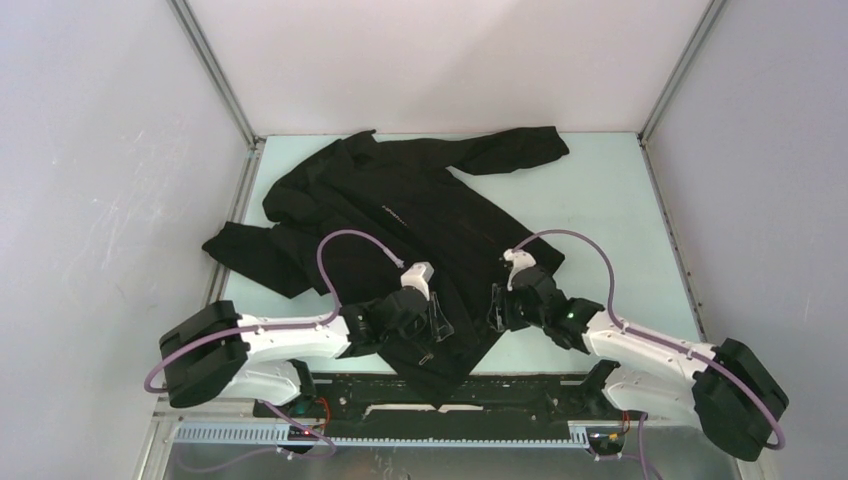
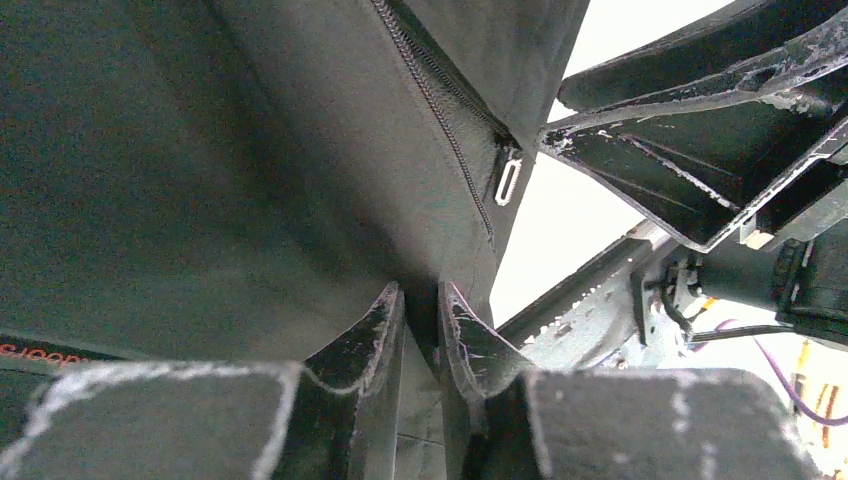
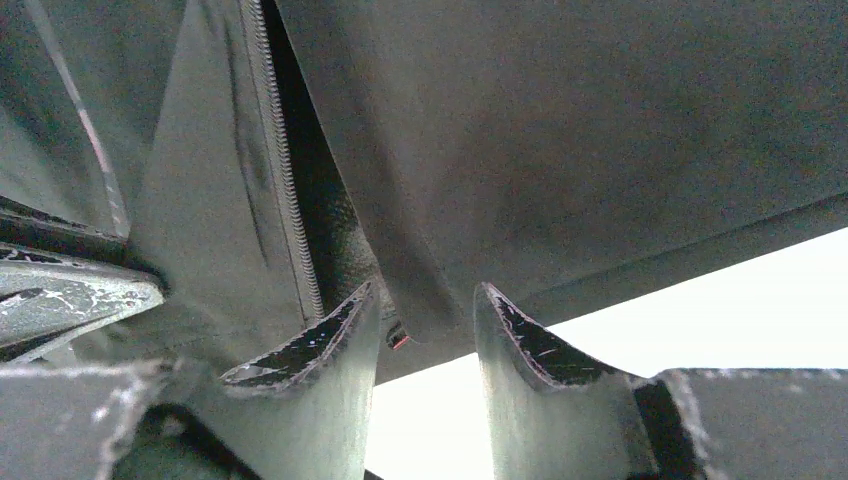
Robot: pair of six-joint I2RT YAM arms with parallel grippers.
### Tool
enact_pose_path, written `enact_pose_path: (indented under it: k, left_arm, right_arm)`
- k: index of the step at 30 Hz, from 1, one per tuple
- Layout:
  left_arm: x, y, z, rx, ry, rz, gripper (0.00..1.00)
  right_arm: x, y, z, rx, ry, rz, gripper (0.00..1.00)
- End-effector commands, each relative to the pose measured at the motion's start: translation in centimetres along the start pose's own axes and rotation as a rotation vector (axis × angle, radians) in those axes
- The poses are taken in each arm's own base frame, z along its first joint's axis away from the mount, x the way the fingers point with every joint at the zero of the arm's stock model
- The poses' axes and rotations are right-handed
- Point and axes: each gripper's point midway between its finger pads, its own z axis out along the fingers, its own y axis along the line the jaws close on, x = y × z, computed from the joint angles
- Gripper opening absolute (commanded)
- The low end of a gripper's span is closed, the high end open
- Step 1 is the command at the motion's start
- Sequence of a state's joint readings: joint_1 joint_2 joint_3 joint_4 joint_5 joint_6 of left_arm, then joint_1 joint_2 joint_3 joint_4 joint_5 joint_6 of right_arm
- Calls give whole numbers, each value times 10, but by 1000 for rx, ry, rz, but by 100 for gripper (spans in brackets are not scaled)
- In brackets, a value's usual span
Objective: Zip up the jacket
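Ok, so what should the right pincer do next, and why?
Probably close the right pincer: its jaws stand open around a front edge of the jacket, beside the zipper teeth, while the left pincer clamps fabric near the hem.

One jacket (image 1: 400, 215), one table (image 1: 600, 200), two tools: left tool (image 2: 420, 300), right tool (image 3: 428, 300).

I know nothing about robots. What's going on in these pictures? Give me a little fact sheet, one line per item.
Garment: black jacket, spread on the pale green table, collar at the far end
Zip pull: silvery, at the lower end of a zipper line, near the jacket's edge
Zipper teeth: bare along one fabric edge
Left tool: shut, pinching jacket fabric near the hem
Right tool: open, fingers either side of a fold of fabric
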State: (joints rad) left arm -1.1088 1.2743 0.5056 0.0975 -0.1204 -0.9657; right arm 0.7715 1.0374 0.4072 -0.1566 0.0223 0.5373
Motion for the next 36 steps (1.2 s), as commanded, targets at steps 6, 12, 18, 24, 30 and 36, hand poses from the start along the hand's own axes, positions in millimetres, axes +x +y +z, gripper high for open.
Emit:
enact_pose_path:
  k: [6,12,18,24,30,36]
  left_arm:
    - [1,-2,8,4,-1,13,18]
    - [7,-2,12,20,16,1,18]
    - [11,-1,14,28,23,-8,18]
    - [11,3,11,28,13,-12,18]
    - [11,8,7,17,3,-9,18]
    - [6,5,2,24,-11,-1,18]
  right_arm:
    - [-6,3,12,154,42,-139,44]
    - [-10,3,13,304,41,-264,46]
    - [-13,-3,14,498,51,-404,44]
    - [-12,-3,21,591,57,-494,32]
    - [-18,9,18,547,-1,-455,0]
    - [-20,25,18,263,-4,-339,0]
